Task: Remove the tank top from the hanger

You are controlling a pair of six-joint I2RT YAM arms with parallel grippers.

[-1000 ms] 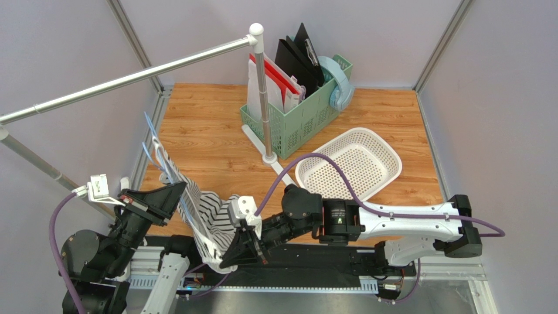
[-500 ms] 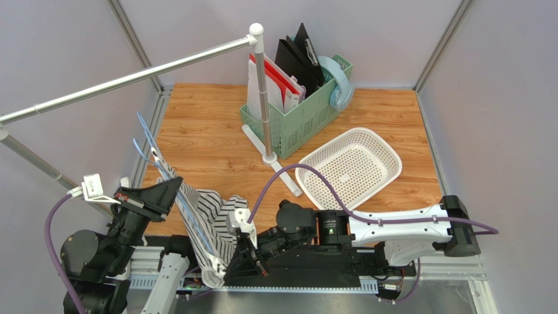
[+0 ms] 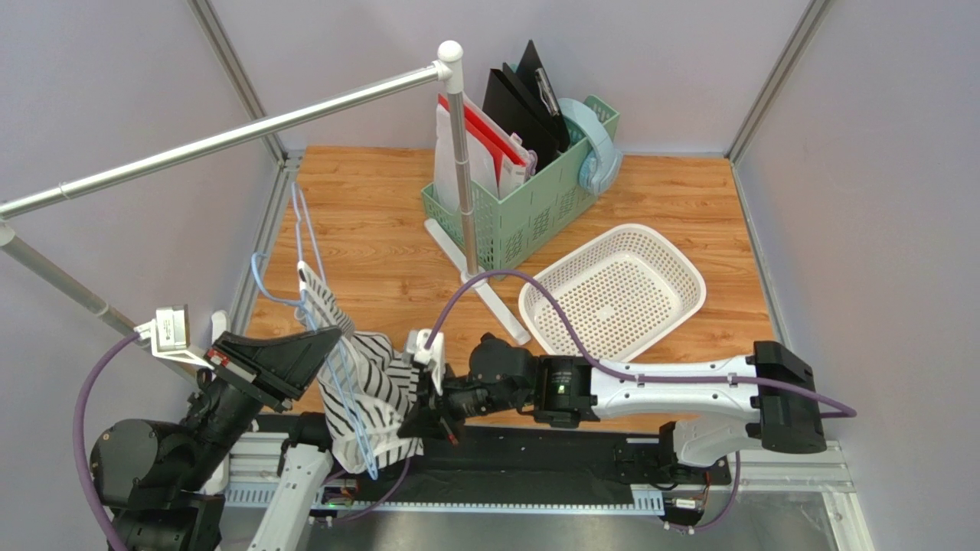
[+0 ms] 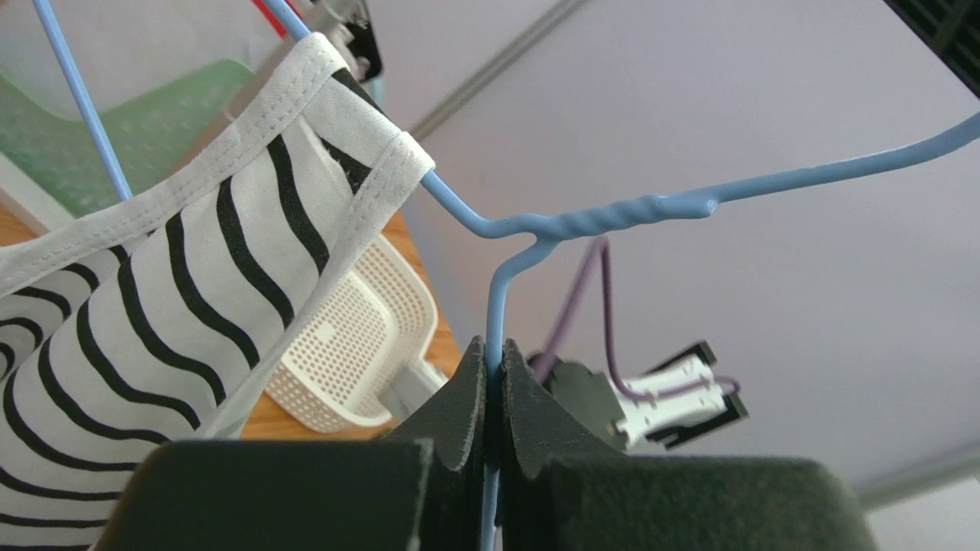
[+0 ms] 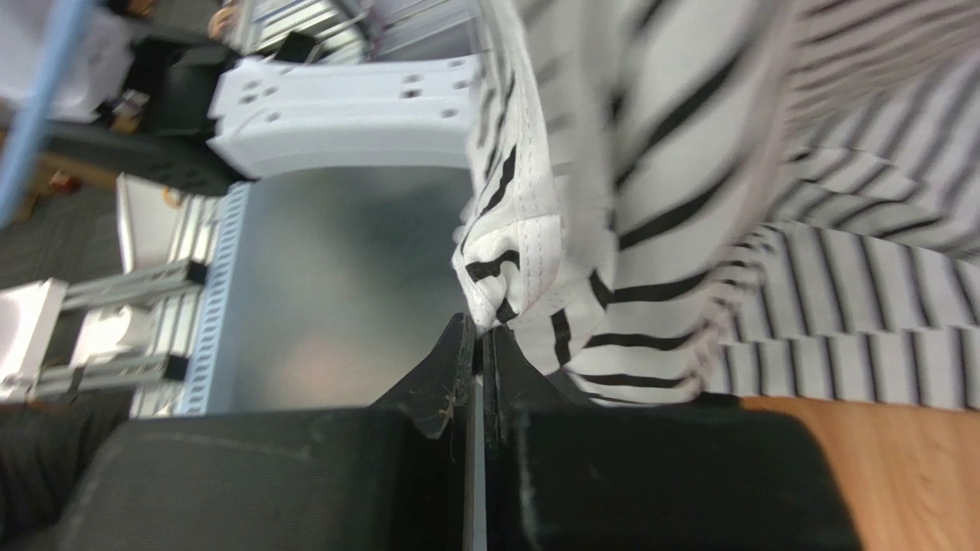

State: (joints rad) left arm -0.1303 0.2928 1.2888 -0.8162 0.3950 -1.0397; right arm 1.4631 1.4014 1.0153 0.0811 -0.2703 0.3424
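Observation:
The light-blue hanger (image 3: pixel 305 247) stands tilted at the near left, its hook end up. My left gripper (image 3: pixel 328 340) is shut on its wire below the twisted neck; in the left wrist view the wire (image 4: pixel 497 301) runs between the closed jaws (image 4: pixel 495 373). The striped tank top (image 3: pixel 374 385) hangs bunched on the hanger's lower part, and one white-edged strap (image 4: pixel 288 126) still lies over a hanger arm. My right gripper (image 3: pixel 428 404) is shut on the tank top's hem (image 5: pixel 512 270) at the near edge; the cloth sits at the tips of its jaws (image 5: pixel 481 342).
A long silver rail (image 3: pixel 230 136) crosses the upper left on a post (image 3: pixel 464 172). A green basket (image 3: pixel 523 201) with folders stands at the back. A white perforated basket (image 3: pixel 615 287) lies right of centre. Grey walls close in on both sides.
The hanger has swung more upright, its hook moving right. My right gripper has pulled the tank top's hem down, so the cloth is bunched lower.

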